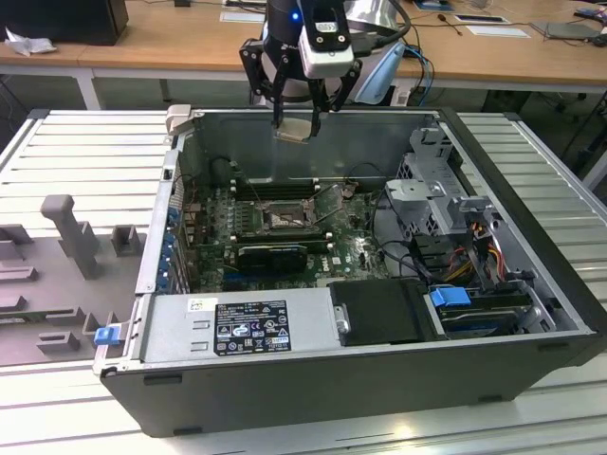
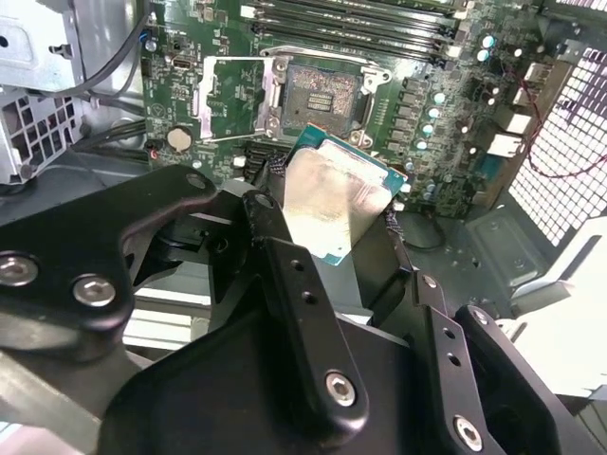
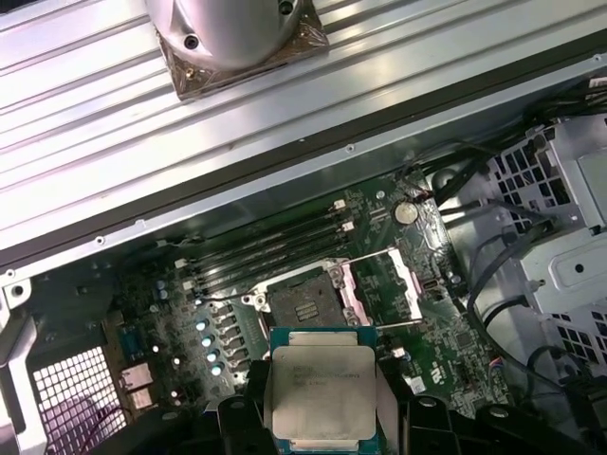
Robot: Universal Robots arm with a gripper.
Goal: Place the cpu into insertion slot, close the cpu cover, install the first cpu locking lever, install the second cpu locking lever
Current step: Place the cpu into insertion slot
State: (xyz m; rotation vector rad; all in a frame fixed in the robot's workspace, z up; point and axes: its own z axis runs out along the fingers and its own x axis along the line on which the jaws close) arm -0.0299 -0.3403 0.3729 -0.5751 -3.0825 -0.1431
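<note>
No print legible. Black label (image 1: 250,327) on power supply (image 1: 175,336): characters too small. Faint markings on cpu (image 3: 322,391) face: unreadable.

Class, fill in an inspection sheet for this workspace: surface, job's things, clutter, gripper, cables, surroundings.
Surface: ribbed metal table carrying an open computer case.
Job's things: cpu held above the case; insertion slot bare; cpu cover swung open.
Clutter: grey moulded fixture at the exterior view's left.
Grippers: the gripper, shut on the cpu.
Cables: black cables and coloured wires by the drive cage.
Surroundings: wooden desks behind.
</note>
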